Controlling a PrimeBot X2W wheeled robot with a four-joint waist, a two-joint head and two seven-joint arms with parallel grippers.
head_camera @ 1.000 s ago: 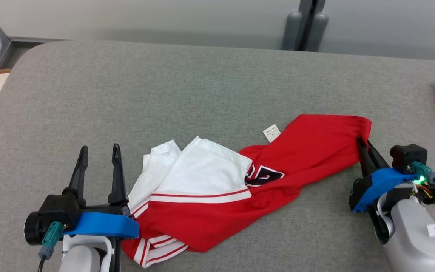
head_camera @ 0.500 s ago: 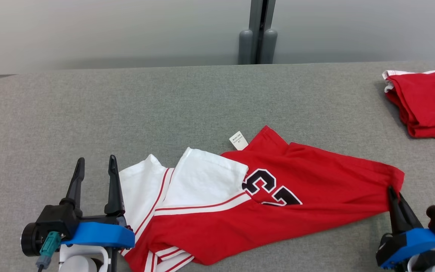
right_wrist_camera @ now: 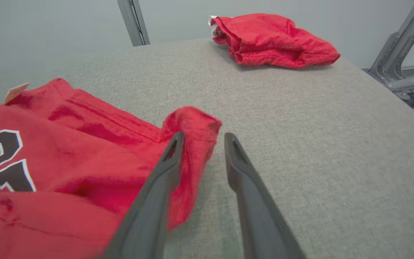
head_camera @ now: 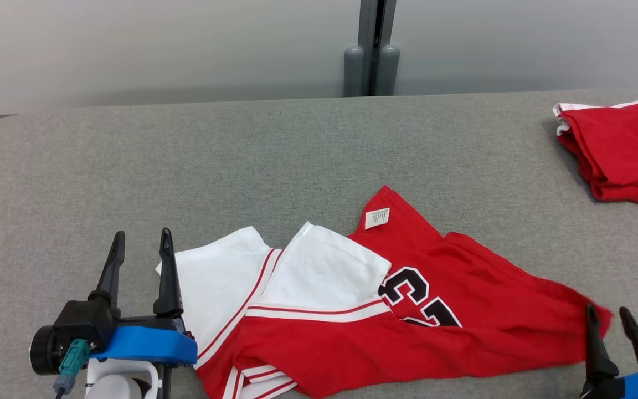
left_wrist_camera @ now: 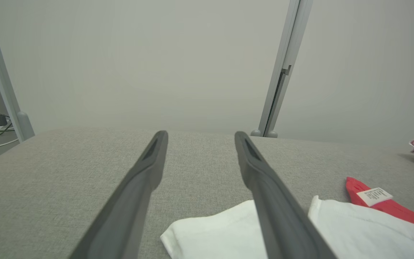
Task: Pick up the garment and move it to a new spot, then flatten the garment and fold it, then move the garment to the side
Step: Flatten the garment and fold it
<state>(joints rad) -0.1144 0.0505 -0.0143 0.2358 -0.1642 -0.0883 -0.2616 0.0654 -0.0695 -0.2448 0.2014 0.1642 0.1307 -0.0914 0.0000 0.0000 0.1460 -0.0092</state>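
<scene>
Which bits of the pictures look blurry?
Head view: the garment's corner by the right gripper is smeared, the rest sharp. Right wrist view: that corner looks soft too. Left wrist view: the left gripper blurs near the lens.

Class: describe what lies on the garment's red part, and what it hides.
A white flap lies folded over the garment, plus a small label. The flap covers part of the number; what's beneath is hidden.

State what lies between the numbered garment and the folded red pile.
Bare grey table separates the garment from the pile, clearest in the head view.
</scene>
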